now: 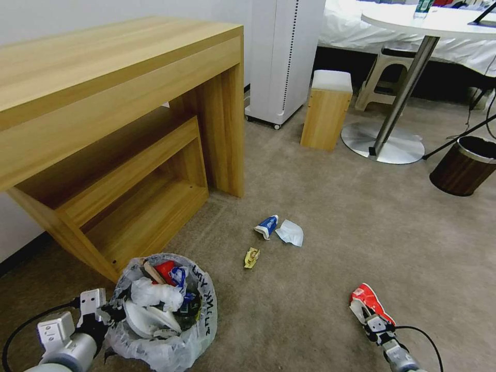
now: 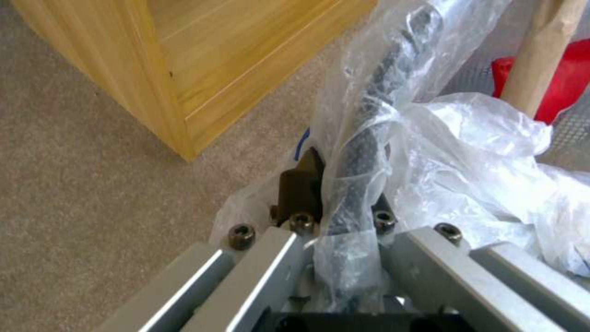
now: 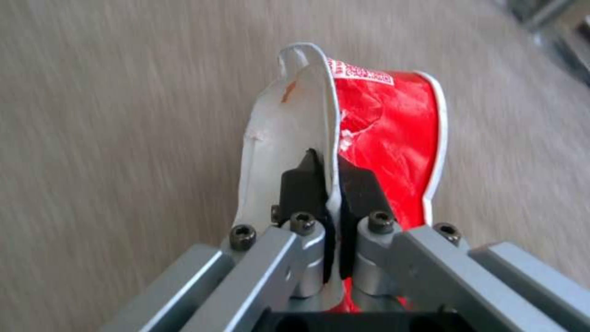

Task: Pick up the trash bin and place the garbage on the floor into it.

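Note:
The trash bin [image 1: 204,305], lined with a crinkly whitish bag with black lettering, is at the front left and holds several pieces of litter. My left gripper [image 1: 116,312] [image 2: 341,193] is shut on its bag-covered rim. My right gripper [image 1: 369,316] [image 3: 329,180], low at the front right, is shut on a red and white wrapper [image 1: 368,299] [image 3: 387,133]. More garbage lies on the beige floor [image 1: 320,279] between them: a blue-white wrapper [image 1: 267,226], a white tissue [image 1: 290,232] and a small yellow wrapper [image 1: 251,257].
A wooden desk [image 1: 119,103] with a lower shelf stands close behind the bin on the left. Farther back are a white cabinet [image 1: 284,57], a small wooden stool [image 1: 327,111], a round table's metal base [image 1: 382,142] and a dark brown bin [image 1: 465,165].

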